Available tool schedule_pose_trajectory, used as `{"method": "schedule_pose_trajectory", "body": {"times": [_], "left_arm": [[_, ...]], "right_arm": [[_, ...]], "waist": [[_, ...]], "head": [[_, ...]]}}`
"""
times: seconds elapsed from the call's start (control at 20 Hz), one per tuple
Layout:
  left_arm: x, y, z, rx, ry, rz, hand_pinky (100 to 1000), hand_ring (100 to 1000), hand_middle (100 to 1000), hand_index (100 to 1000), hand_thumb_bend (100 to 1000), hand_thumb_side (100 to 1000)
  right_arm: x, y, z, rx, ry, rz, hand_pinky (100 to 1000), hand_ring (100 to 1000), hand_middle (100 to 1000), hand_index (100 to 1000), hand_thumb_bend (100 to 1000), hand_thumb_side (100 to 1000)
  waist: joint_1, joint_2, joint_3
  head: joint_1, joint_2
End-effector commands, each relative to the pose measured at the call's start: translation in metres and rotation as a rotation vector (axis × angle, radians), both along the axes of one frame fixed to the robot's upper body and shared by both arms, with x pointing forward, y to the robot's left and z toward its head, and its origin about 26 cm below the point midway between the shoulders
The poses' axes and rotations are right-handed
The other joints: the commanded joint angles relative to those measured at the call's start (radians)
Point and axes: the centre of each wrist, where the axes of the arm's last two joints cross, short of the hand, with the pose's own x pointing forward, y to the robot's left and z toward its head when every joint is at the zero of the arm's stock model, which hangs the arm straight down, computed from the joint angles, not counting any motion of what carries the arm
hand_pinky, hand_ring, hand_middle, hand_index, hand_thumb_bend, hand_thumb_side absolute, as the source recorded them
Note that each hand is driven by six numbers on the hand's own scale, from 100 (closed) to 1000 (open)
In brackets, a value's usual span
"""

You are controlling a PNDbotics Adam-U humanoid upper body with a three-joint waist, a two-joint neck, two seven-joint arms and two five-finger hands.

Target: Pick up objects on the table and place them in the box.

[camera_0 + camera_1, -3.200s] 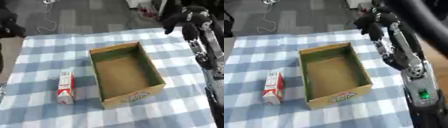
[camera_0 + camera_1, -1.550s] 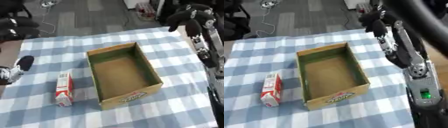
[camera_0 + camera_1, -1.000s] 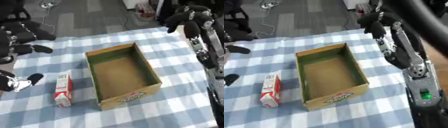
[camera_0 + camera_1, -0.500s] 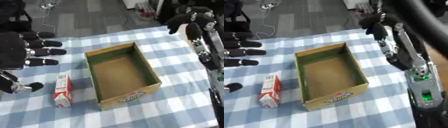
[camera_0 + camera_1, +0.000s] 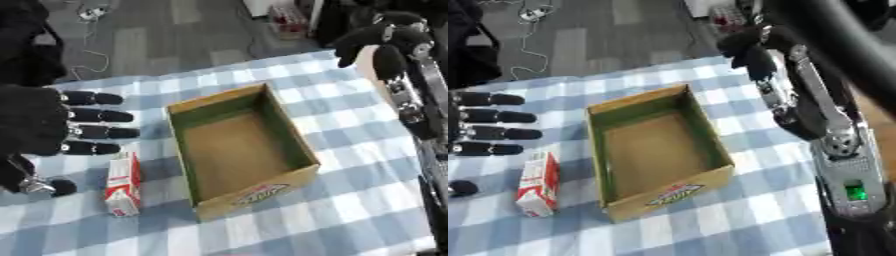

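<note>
So the left hand point(image 5: 39, 125) has swung in from the left side over the last couple of seconds and now hangs above the desk point(image 5: 367, 200), fingers stretched out straight and spread, thumb hanging low near the near-left edge, holding nothing. A moment back it wasn't over the cloth at all, so I'd guess this is the reach starting, with the grab itself not yet done. The thing to get is the little red and white carton point(image 5: 122, 190), lying on the checkered cloth just left of the box point(image 5: 241, 150), a bit nearer than the hand's fingertips and not touched by them as far as I can see. The cardboard box is open on top with nothing in it, so nothing of the task is done yet. The right hand point(image 5: 381, 42) stays up at the far right, fingers curled over and holding nothing, out of the way. Worth noting: the carton sits clear of the box's left wall, so there's room on that side for fingers. Cables point(image 5: 92, 35) on the floor beyond the desk don't matter.
</note>
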Motion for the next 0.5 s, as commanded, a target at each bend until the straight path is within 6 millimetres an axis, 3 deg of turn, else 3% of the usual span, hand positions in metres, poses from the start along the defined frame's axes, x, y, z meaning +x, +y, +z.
{"method": "schedule_pose_trajectory", "body": {"times": [0.05,0.5], "left_arm": [[0.006,0.008,0.008,0.055,-0.035,0.004,1000,1000,1000,890,262,737],[0.035,0.022,-0.007,0.082,-0.048,0.023,1000,1000,1000,899,281,743]], "right_arm": [[-0.001,0.001,0.008,-0.004,-0.029,0.013,405,443,516,692,100,1000],[-0.001,0.003,0.009,-0.001,-0.031,0.024,405,443,516,692,100,1000]], "waist": [[0.003,-0.012,-0.004],[0.006,-0.013,-0.014]], "head": [[0.014,-0.003],[0.023,-0.003]]}}
